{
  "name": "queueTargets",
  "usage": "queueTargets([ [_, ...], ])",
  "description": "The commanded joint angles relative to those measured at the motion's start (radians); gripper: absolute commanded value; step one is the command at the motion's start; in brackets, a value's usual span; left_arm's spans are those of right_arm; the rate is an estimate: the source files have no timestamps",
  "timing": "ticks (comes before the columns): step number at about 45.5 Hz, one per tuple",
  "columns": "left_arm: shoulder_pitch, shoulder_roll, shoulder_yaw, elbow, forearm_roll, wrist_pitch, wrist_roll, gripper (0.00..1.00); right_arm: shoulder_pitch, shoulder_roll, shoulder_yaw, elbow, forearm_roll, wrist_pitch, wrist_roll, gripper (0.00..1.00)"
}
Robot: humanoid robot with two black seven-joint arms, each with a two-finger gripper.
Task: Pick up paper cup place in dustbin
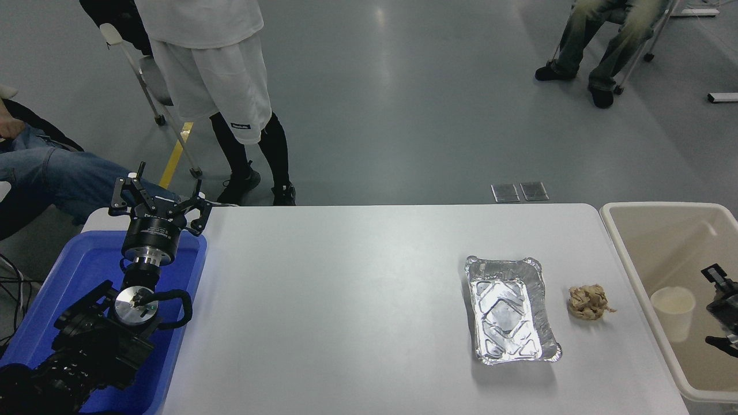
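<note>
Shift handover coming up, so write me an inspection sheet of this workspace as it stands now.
Surface: white table, no spills seen.
Job's things: paper cup upright inside the dustbin at the table's right end, free of the end effector.
Clutter: foil tray and crumpled brown paper wad side by side on the table, apart; blue bin at the table's left end.
Grippers: right end effector over the dustbin beside the cup, open; left end effector parked over the blue bin, open.
Cables: black cable looped on the left arm; loose cables on the floor at the left.
Surroundings: one person standing, two people seated, beyond the table.
</note>
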Motion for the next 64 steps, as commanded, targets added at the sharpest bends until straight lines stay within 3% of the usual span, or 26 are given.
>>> queueTargets([
  [1,0.0,0.0,0.0,0.0,0.0,0.001,0.0,0.99,0.012,0.003,0.001,0.007,0.001,-0.01,0.003,0.99],
  [10,0.0,0.0,0.0,0.0,0.0,-0.001,0.0,0.99,0.069,-0.012,-0.005,0.074,-0.001,-0.002,0.003,1.0],
  [22,0.0,0.0,0.0,0.0,0.0,0.001,0.0,0.99,0.126,-0.135,-0.059,0.257,-0.036,-0.001,0.003,1.0],
  [31,0.0,0.0,0.0,0.0,0.0,0.001,0.0,0.99,0.299,-0.21,-0.344,0.499,-0.028,0.004,0.001,1.0],
  [44,0.0,0.0,0.0,0.0,0.0,0.001,0.0,0.99,0.55,-0.21,-0.665,0.706,-0.022,0.091,0.001,1.0],
  [51,0.0,0.0,0.0,0.0,0.0,0.001,0.0,0.99,0.632,-0.21,-0.671,0.746,-0.022,0.24,0.003,1.0],
  [59,-0.002,0.0,0.0,0.0,0.0,-0.001,0.002,0.99,0.762,-0.2,-0.72,0.765,-0.025,0.533,0.003,1.0],
  [64,0.0,0.0,0.0,0.0,0.0,-0.001,0.002,0.99,0.876,-0.114,-0.846,0.765,-0.031,0.668,0.001,1.0],
])
